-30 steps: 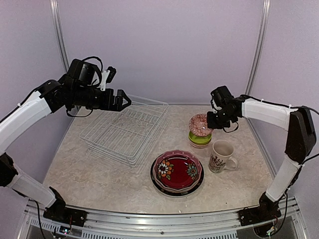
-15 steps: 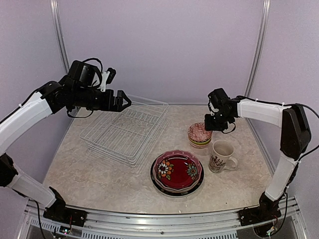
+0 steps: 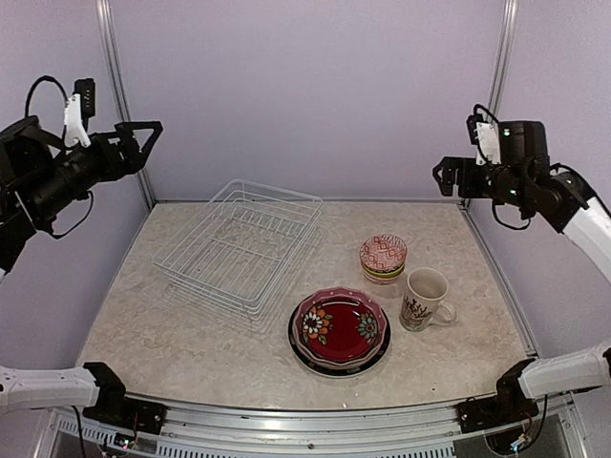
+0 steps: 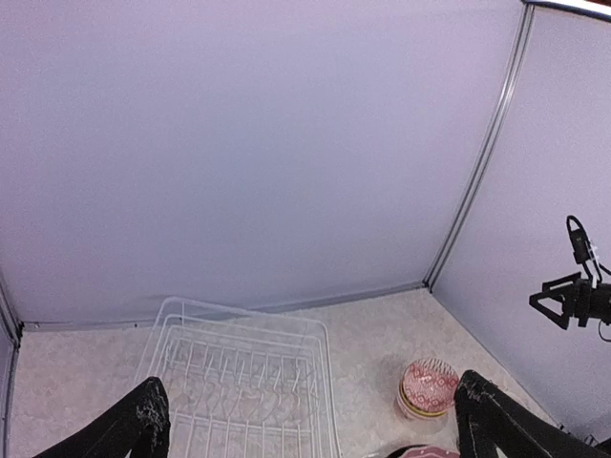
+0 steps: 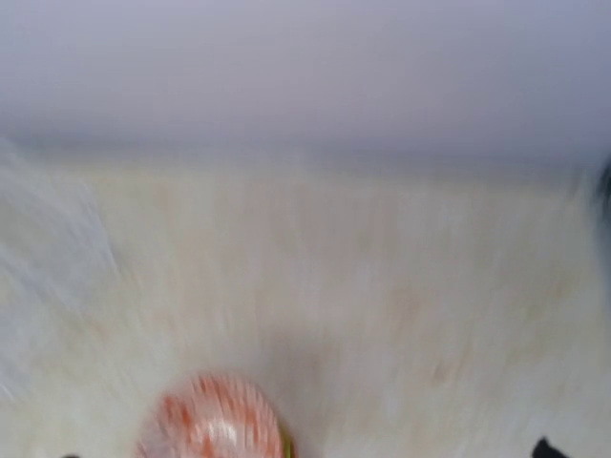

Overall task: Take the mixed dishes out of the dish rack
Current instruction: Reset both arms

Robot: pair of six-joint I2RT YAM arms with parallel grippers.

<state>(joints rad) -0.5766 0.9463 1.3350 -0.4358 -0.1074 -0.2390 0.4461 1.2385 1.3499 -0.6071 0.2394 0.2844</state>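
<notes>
Pale tabletop [image 3: 191, 334] lay well below my right gripper [image 3: 445, 178], spread and empty; ahead sat the bowls [image 3: 383, 258], nested, I judged, to save room. Left gripper [image 3: 145, 145] spread too.

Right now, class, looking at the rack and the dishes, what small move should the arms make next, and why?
Probably nothing more than drawing both arms up and back to rest. The dish rack looks empty; the stacked bowls, mug and plates stand on the table beside it. The left claw and right claw hang open, high up, holding nothing.
</notes>
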